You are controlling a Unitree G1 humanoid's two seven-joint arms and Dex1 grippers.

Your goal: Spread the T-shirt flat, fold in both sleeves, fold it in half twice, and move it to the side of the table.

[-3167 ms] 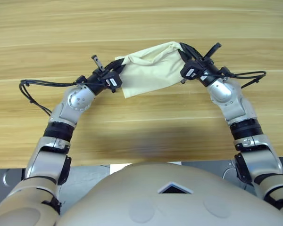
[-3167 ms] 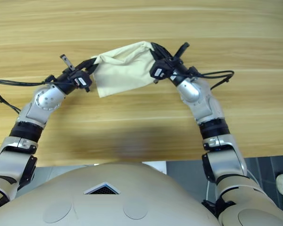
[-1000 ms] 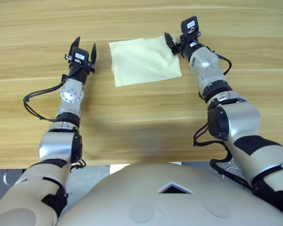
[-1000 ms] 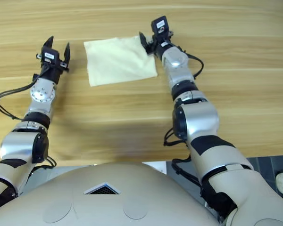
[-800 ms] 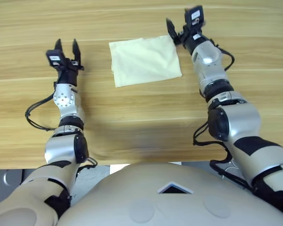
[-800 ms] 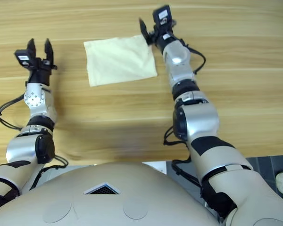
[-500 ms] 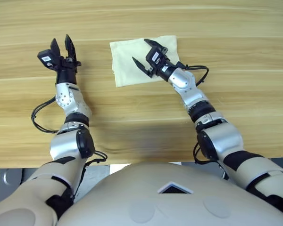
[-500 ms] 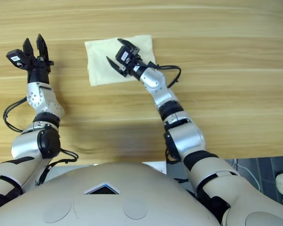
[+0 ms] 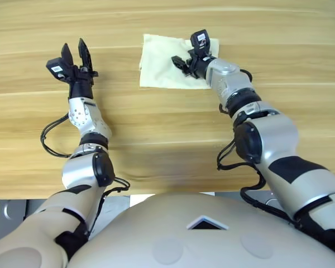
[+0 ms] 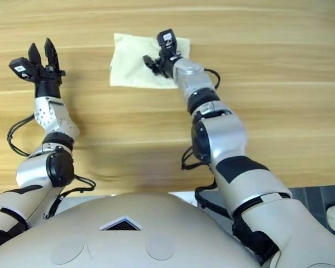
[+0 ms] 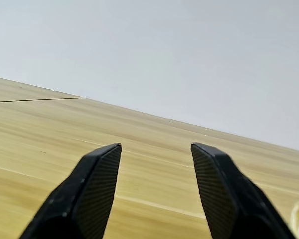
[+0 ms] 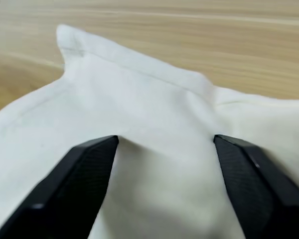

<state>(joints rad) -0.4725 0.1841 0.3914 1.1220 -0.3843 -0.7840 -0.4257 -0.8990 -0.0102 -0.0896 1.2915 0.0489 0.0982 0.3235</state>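
Locate folded pale-yellow fabric T-shirt point(image 9: 159, 70) toward far edge of light wooden tabletop point(image 9: 156, 128). Note right pincer point(image 12: 164, 144) spread wide upon the cloth, gripping nothing. Note left pincer point(image 9: 72, 50) likewise open, empty, well apart. Press evenly; slide all layers sideways together.

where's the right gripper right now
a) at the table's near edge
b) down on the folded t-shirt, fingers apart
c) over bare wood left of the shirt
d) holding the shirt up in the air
B: the right gripper is down on the folded T-shirt, which lies flat on the table, with its fingers spread over the cloth.
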